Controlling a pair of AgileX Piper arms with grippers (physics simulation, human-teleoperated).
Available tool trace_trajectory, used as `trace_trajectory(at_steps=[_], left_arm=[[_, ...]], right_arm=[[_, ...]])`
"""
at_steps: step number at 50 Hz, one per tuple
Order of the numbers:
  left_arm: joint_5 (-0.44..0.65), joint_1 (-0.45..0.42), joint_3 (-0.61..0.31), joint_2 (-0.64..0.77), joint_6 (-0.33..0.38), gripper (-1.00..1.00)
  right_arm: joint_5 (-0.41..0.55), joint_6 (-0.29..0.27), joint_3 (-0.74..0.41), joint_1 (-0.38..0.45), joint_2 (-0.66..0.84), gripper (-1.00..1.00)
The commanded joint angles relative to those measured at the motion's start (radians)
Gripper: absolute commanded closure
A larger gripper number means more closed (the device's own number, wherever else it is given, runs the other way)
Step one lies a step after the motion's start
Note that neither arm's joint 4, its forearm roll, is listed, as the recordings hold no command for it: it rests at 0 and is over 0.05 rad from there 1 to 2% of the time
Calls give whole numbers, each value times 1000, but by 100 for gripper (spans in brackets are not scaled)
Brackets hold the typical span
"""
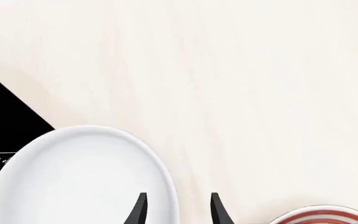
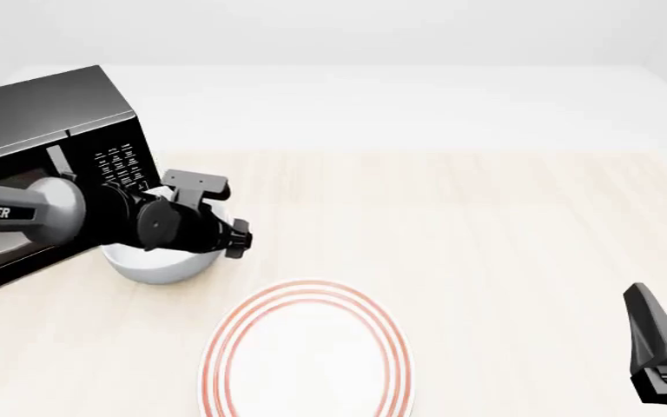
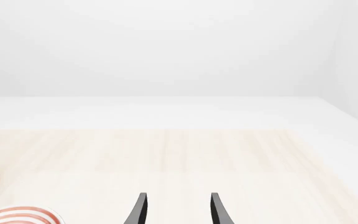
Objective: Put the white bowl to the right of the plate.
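The left gripper (image 1: 175, 210), fingers apart, is straddling the bowl's (image 2: 157, 263) rim for a grasp; the bowl is sitting left of the plate (image 2: 307, 352), beside the microwave (image 2: 44, 165). The right gripper (image 3: 175, 210) is idling, fingers apart.

Left arm (image 2: 32, 211) has a smooth silver-grey tube link with black "PIPER" lettering, running into a black wrist block with a round grey cap, a flat black bracket on top and a small black knob at the side. Right gripper (image 2: 666, 365) is matte black, one tapered pointed finger above a ridged base. In both wrist views the fingers (image 1: 140, 210) are thin, black, curved blades.
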Motion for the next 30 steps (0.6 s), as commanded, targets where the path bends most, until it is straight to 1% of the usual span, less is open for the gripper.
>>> trace_trajectory(at_steps=[1,12,13,18,19,20,22,23,30], left_arm=[[-8,-11,7,4,-8,-100],[-22,-6,9,12,-5,-100],[-20,-9,7,12,-7,100],[-11,-9,-1,7,0,100],[-6,-8,-3,8,10,100],[4,-29,-1,13,39,100],[7,-46,5,8,35,100],[11,-31,3,-3,33,100],[45,-53,-14,-15,31,100]], right_arm=[[-2,0,0,0,1,-100],[-3,0,0,0,3,-100],[-4,0,0,0,4,-100],[-5,0,0,0,6,-100],[-4,0,0,0,4,-100],[-4,0,0,0,4,-100],[-3,0,0,0,2,-100],[-3,0,0,0,3,-100],[-2,0,0,0,1,-100]])
